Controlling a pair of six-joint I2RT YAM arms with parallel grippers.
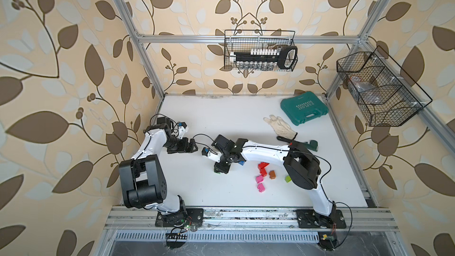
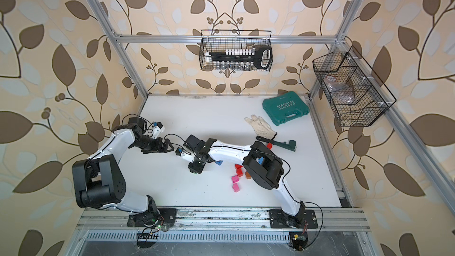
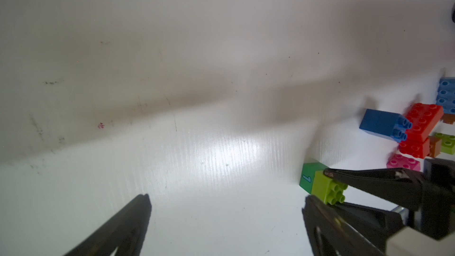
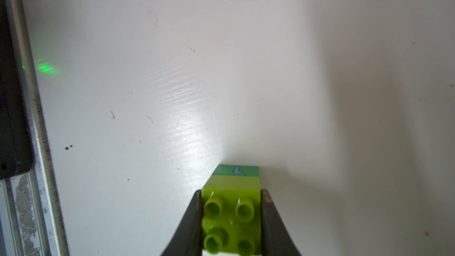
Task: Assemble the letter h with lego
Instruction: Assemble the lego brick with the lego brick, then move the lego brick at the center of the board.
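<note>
My right gripper (image 4: 231,193) is shut on a lime lego brick (image 4: 231,217), studs facing the wrist camera. This brick is stacked on a green brick (image 4: 236,170) printed with a 1, which sits at or just above the white table. In both top views the pair is under the gripper (image 1: 220,168) (image 2: 195,168), mid-table. My left gripper (image 3: 226,201) is open and empty, just left of the stack (image 3: 325,188); it shows in a top view (image 1: 190,145). Loose lego lies to the right: blue (image 3: 380,124), red (image 1: 263,167), orange (image 1: 272,174), two pink (image 1: 259,179) and lime (image 1: 287,178).
A teal plastic case (image 1: 304,110) lies at the back right, with a white glove (image 1: 280,125) and a green-handled tool (image 1: 312,144) in front of it. Wire baskets hang on the back wall (image 1: 261,50) and the right wall (image 1: 379,87). The right arm's elbow overhangs some loose bricks.
</note>
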